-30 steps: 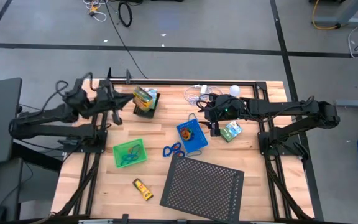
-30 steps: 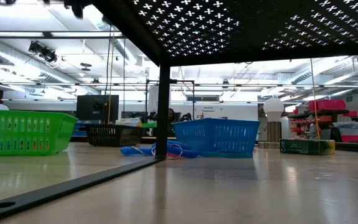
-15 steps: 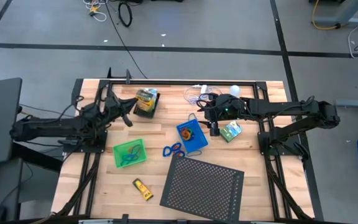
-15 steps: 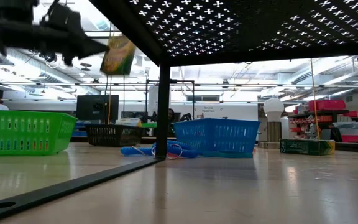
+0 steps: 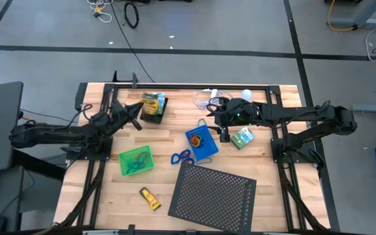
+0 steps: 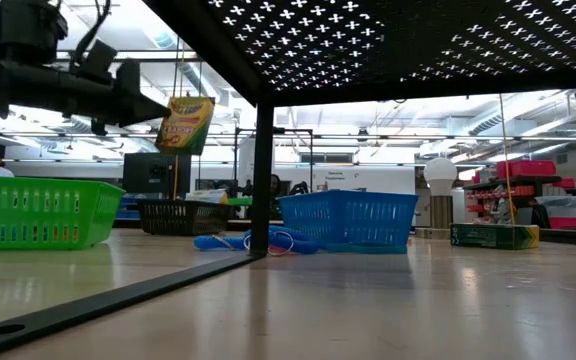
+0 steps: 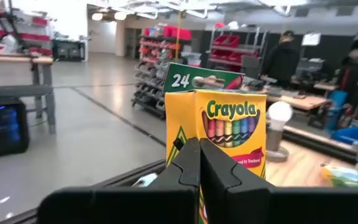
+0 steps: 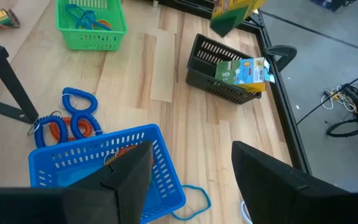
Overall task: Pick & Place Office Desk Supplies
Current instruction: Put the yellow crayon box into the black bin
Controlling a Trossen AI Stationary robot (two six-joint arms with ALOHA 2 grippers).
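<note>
1. Yellow-green crayon box [image 6: 185, 123] is what we see pinched in the left gripper [image 5: 134, 111], whose fingers [image 7: 191, 168] are pressed together on its near side edge; the box hangs in the air, clear of the table [image 5: 168, 140].
2. Just beyond that gripper sits the black tray [image 5: 154, 112], already holding a small green-white box [image 8: 246, 70].
3. Nearer our side of the left gripper lies the green tray [image 5: 136, 160] with blue and orange loops inside.
4. We find the right gripper [image 5: 224, 130] hovering with its fingers [image 8: 131, 173] partly open and nothing between them, directly over the far rim of the blue tray [image 5: 202, 142].
5. Beside the right gripper, on its outer side, rests another green-white box [image 5: 243, 138].
6. Behind it we see a white coiled cable [image 5: 207, 99] and a white bulb [image 6: 439, 171].
7. Blue loops [image 5: 182, 157] lie on the wood next to the blue tray.
8. Closer to us stand the large black perforated sheet [image 5: 214, 193] and a yellow tube [image 5: 150, 198], well apart from both grippers.
</note>
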